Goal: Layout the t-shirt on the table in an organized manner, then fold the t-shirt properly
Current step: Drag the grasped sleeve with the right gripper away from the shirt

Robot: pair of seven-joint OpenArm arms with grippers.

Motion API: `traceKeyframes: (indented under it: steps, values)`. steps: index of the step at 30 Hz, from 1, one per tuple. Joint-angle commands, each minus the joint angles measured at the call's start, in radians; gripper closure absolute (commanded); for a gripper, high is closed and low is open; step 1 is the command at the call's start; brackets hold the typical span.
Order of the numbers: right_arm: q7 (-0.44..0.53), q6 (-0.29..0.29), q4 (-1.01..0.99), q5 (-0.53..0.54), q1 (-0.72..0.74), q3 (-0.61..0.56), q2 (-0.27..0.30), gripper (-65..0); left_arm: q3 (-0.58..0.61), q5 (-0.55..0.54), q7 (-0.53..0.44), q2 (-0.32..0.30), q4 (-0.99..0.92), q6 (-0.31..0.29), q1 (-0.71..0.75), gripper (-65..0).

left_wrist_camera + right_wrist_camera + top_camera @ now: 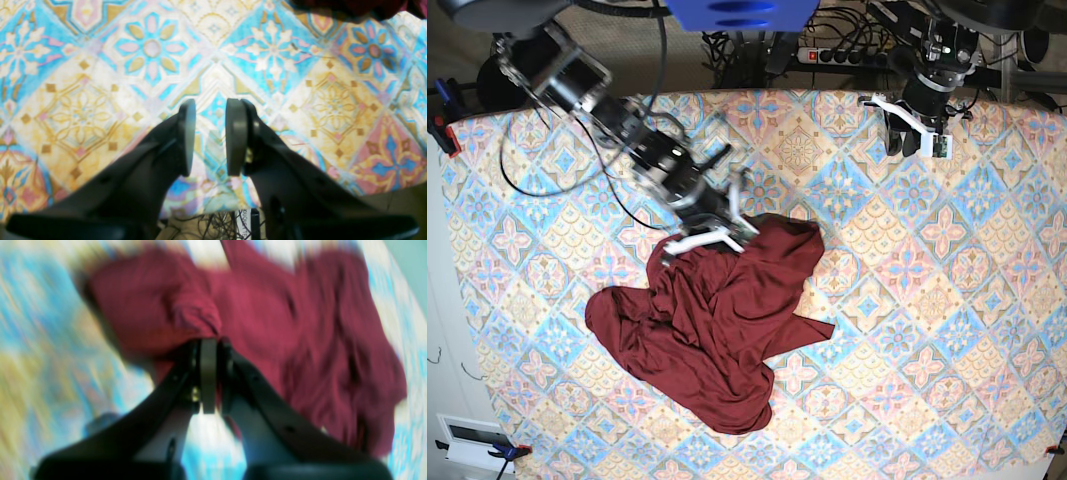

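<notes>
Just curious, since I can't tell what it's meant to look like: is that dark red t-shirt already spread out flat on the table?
No. The t-shirt lies in a crumpled, wrinkled heap on the patterned table.

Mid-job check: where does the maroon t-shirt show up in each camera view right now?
Left wrist: only a dark strip of the t-shirt at the top right edge.
Right wrist: it fills the upper middle and right, blurred, bunched at the shut right gripper.
Base: crumpled heap left of centre, its upper edge at the right gripper.
Shared landmark: the diamond-tiled table cloth, seen in all three views.
</notes>
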Motion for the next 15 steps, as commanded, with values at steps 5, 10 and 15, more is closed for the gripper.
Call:
traceKeyframes:
  steps: [5, 10, 15]
  values:
    - [0.041, -0.011, 0.114, -0.008, -0.079, 0.159, 0.104, -0.7, 0.000, 0.000, -0.022, -0.008, 0.016, -0.004, -0.019, -15.4]
    - [0.058, -0.011, 0.157, -0.008, -0.191, 0.361, 0.170, -0.7, 0.001, 0.000, -0.022, -0.008, 0.016, -0.004, -0.038, -15.4]
    - [0.133, -0.011, 0.148, -0.006, -0.300, 0.622, 0.194, -0.7, 0.003, 0.002, -0.022, -0.008, 0.016, -0.004, -0.071, -15.4]
